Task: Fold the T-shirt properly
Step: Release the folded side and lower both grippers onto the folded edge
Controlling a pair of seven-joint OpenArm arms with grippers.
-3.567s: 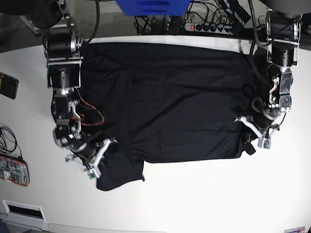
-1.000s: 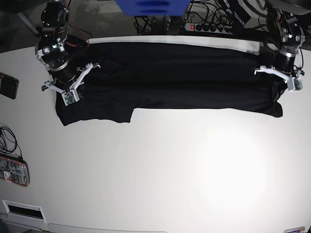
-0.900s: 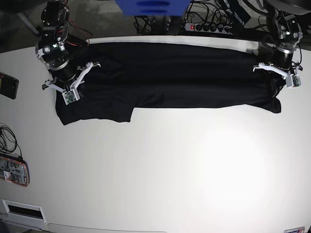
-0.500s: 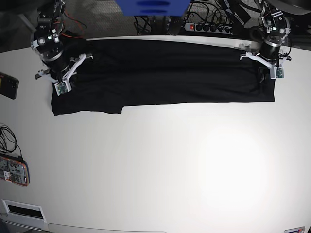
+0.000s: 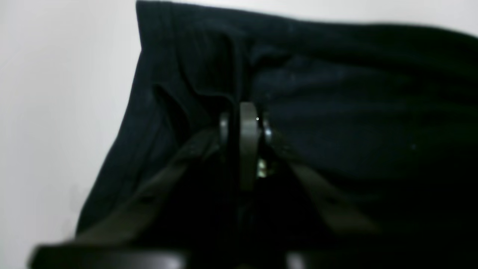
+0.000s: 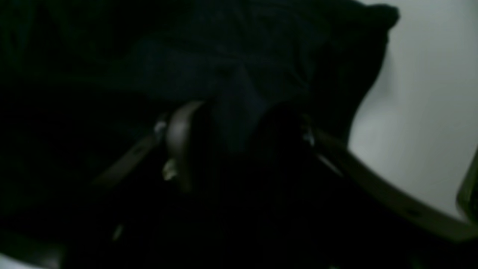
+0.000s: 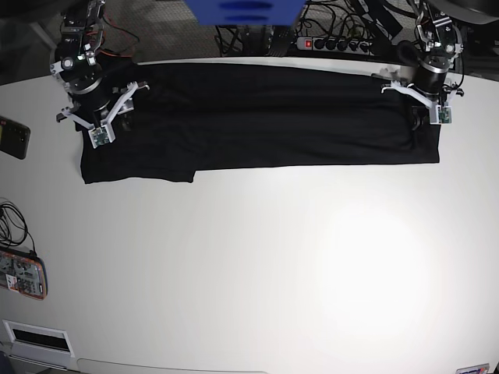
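Your grippers on the folded shirt

Left gripper is pinching cloth at 2 o'clock; right gripper is standing apart at 10.

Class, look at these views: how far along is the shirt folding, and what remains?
Done: the T-shirt lies folded lengthwise into one long band at the table's far edge. In hand: both claws sit at the band's ends; the right claw stands open around cloth, the left claw is nearly shut beside a cloth ridge. Left: fold the long band crosswise into a compact stack.
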